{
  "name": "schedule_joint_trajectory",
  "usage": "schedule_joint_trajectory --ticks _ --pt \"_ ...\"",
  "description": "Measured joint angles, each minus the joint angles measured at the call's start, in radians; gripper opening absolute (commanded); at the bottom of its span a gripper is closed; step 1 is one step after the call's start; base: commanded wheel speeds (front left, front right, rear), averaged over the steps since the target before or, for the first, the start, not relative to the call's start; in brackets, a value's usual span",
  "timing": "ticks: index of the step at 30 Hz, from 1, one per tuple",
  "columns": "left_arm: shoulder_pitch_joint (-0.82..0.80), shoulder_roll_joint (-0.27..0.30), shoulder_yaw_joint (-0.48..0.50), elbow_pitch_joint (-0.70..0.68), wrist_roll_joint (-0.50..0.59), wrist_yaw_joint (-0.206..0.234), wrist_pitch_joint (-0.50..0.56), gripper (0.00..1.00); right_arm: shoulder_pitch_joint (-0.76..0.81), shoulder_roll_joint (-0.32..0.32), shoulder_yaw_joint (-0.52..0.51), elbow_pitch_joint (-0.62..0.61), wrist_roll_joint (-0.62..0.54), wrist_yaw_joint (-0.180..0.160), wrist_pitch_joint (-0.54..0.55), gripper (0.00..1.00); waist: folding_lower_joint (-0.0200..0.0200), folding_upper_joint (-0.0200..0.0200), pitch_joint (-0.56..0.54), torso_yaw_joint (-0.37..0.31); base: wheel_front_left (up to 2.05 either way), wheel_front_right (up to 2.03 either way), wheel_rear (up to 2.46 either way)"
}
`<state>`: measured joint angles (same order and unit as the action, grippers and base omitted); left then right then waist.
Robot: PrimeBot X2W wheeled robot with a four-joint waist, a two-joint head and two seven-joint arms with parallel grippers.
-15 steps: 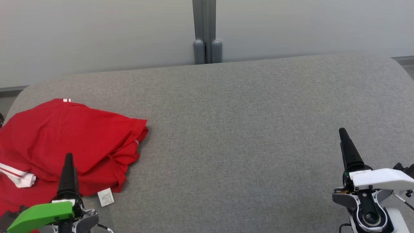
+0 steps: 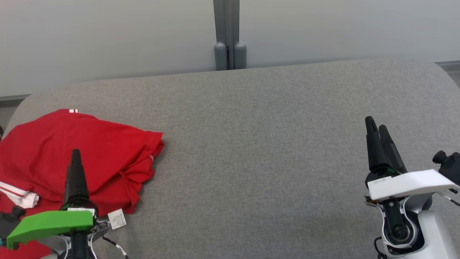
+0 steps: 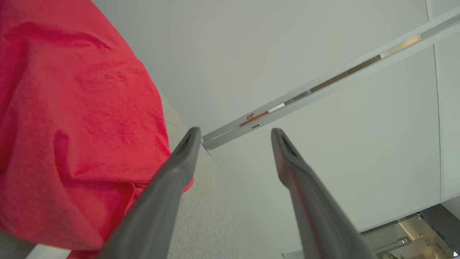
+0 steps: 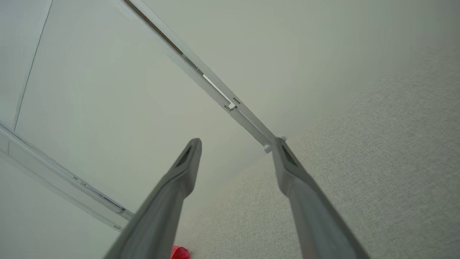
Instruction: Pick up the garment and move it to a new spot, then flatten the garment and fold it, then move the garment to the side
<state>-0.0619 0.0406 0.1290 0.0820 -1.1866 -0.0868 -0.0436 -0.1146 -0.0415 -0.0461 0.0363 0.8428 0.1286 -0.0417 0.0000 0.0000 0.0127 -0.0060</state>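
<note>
Currently the crumpled red fabric garment (image 2: pixel 107 151) lies in a heap at the left end of the grey woven surface (image 2: pixel 269 144), close to its rounded left edge.

Head view:
- A white care label (image 2: pixel 117 218) sticks out from the near hem and lies on the surface.
- A white striped trim (image 2: pixel 18 194) shows at the heap's left side.
- The left gripper (image 2: pixel 76 158), under a green cover, points up over the near part of the garment. Its fingers line up one behind the other, so the gap cannot be read from this angle.
- The right gripper (image 2: pixel 376 123), under a white cover, stands over bare surface at the far right, well apart from the garment. Its two dark tips look close together from this angle.
- A grey vertical post (image 2: pixel 227 32) with two rounded caps divides the pale wall panel (image 2: pixel 107 36) behind the surface.

Left wrist view:
- Both fingers are spread wide with nothing between them: released.
- The garment fills the left side, its folds clear. One finger (image 3: pixel 172 180) overlaps the cloth's edge in the picture; contact cannot be judged.

Right wrist view:
- Fingers are spread wide, nothing held: released.
- Bare surface lies to the right, and the wall with its panel joints fills the rest.
- A small scrap of the red garment (image 4: pixel 179 253) shows at the bottom edge.
</note>
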Motion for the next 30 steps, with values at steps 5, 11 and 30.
schedule_joint_trajectory --ticks 5,11,30 --pt "0.002 0.0 -0.061 -0.053 0.128 0.027 -0.02 1.0 0.0 -0.008 0.035 -0.012 -0.12 0.0 -0.018 1.0 0.0 0.0 0.002 0.0 0.0 0.0 0.0" --pt "0.005 0.001 -0.127 -0.077 0.296 0.049 -0.038 1.0 -0.002 -0.025 0.074 -0.021 -0.25 0.0 -0.039 1.0 0.0 0.0 0.004 -0.002 0.0 0.0 0.0" --pt "0.015 0.033 -0.3 -0.016 0.687 0.133 -0.091 1.0 -0.005 -0.021 0.103 -0.017 -0.588 0.0 -0.093 1.0 0.0 0.0 0.004 -0.01 0.0 0.0 0.0"
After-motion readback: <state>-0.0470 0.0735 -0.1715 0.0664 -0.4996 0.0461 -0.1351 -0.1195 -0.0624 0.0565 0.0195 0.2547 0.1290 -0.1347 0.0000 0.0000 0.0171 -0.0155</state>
